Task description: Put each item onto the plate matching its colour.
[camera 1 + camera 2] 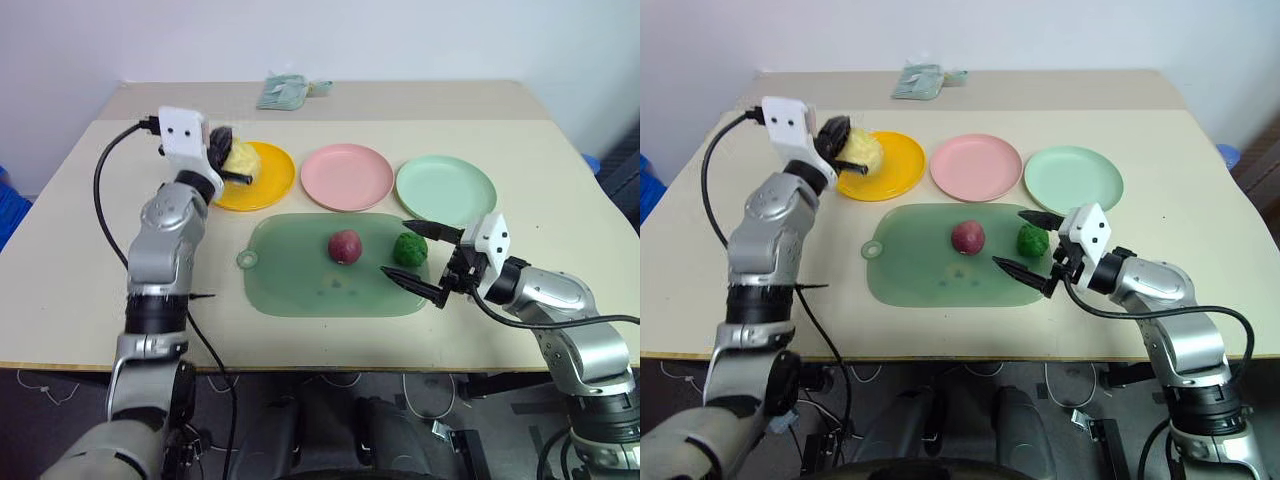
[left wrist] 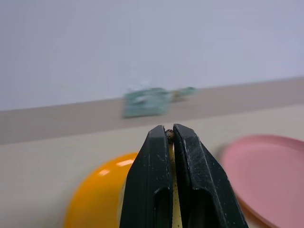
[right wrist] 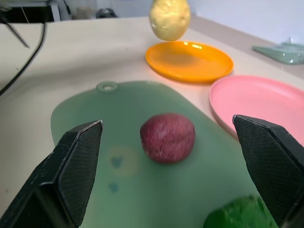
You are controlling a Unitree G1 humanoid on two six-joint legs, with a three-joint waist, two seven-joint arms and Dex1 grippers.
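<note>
While the left pincer (image 1: 845, 148) clenches the pale yellow pear (image 3: 170, 19) by its stem above the yellow-orange plate (image 1: 890, 165), it seems light and rigid; right pincer (image 1: 1031, 250) released.

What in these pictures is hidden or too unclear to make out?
- Pale yellow fruit: in the right wrist view the top edge cuts it off; in the left wrist view the left gripper, shut on its stem, covers most of it.
- Crumpled greenish thing at the table's far edge: too small in the eye views and blurred in the left wrist view to identify.
- Green ball: cut by the bottom edge, right wrist view.
</note>
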